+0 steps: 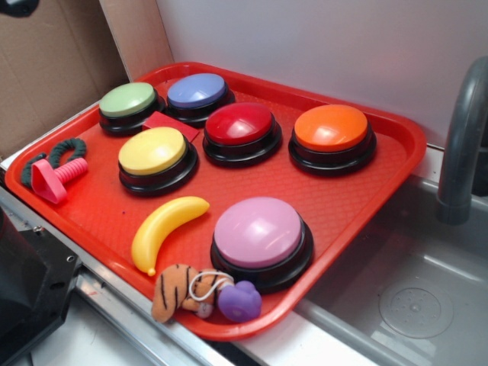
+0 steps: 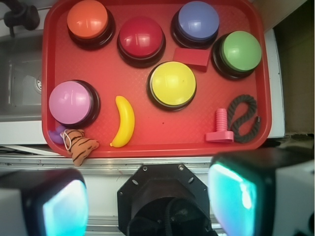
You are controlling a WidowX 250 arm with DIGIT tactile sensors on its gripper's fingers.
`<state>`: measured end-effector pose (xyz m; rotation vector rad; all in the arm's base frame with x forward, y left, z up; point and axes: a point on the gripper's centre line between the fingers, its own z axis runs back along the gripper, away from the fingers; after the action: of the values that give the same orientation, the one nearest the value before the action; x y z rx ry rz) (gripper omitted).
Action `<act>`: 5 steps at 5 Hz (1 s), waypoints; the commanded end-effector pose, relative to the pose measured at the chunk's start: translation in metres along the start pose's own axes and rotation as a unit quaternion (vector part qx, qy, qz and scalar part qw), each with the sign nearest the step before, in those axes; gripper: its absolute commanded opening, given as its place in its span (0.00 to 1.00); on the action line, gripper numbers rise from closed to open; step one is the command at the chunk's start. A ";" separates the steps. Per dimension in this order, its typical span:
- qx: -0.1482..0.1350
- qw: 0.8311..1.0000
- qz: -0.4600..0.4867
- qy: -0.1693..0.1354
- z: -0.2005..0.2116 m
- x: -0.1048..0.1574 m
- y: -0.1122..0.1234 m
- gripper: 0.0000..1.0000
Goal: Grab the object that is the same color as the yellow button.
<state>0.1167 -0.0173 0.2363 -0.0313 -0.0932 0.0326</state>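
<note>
The object, a small glossy yellow banana (image 1: 166, 229) (image 2: 124, 121), lies flat on the red tray (image 1: 366, 191) (image 2: 157, 128) near its front edge. Just behind it stands the yellow button (image 1: 155, 152) (image 2: 173, 84). In the wrist view my gripper (image 2: 147, 204) hovers high above the robot's base, short of the tray. Its two pads (image 2: 64, 211) (image 2: 234, 196) stand wide apart with nothing held between them. The gripper does not show in the exterior view.
On the tray stand green (image 2: 240, 50), blue (image 2: 198, 19), red (image 2: 141, 37), orange (image 2: 88, 19) and pink (image 2: 71, 102) buttons. A tiger plush (image 2: 80, 145), a purple toy (image 1: 240, 300), a pink bolt (image 2: 221, 127), a dark rope (image 2: 244, 115) and a flat red block (image 2: 192, 59) also lie there. A sink with a grey faucet (image 1: 461, 145) adjoins the tray.
</note>
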 end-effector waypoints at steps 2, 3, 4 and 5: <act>-0.006 1.000 0.000 -0.007 -0.009 0.003 -0.003 1.00; -0.010 1.000 0.008 -0.017 -0.024 0.008 -0.009 1.00; -0.014 0.999 0.021 -0.028 -0.040 0.012 -0.014 1.00; -0.015 0.999 0.039 -0.030 -0.064 0.016 -0.028 1.00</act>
<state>0.1361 -0.0452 0.1685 -0.0535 -0.1274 0.1167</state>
